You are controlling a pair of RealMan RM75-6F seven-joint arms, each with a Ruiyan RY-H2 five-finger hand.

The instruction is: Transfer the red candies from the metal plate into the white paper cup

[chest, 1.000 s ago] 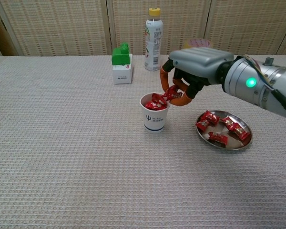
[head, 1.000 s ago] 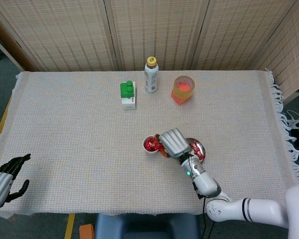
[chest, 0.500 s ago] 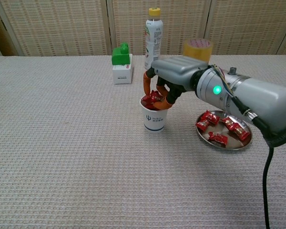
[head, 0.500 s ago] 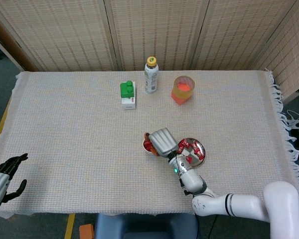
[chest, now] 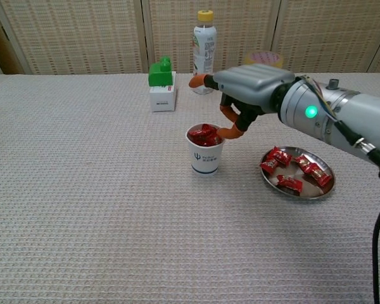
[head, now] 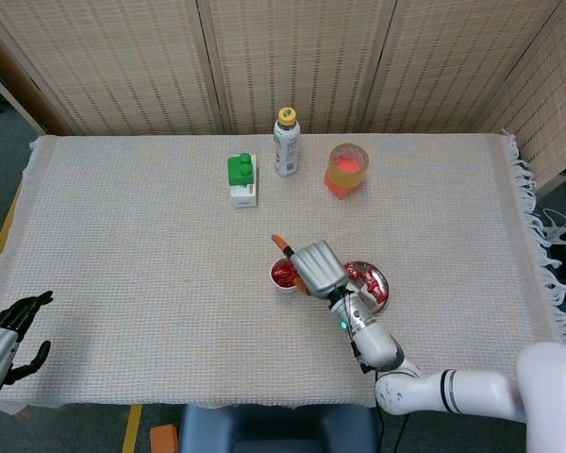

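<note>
Fingers of left hand (head: 5, 335), lower left of head view: apart, holding nothing; white paper cup (chest: 204, 151), centre: heaped with red candies (chest: 204, 133); right hand (chest: 250, 88) above it: fingers spread, seemingly empty; metal plate (chest: 297, 188), right: several candies (chest: 297, 170) remain; task judged partly done.

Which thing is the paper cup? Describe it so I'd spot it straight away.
Look near the middle of the table, just below the robot's right hand. The white paper cup stands upright left of the metal plate, and it alone is heaped with red candies.
</note>
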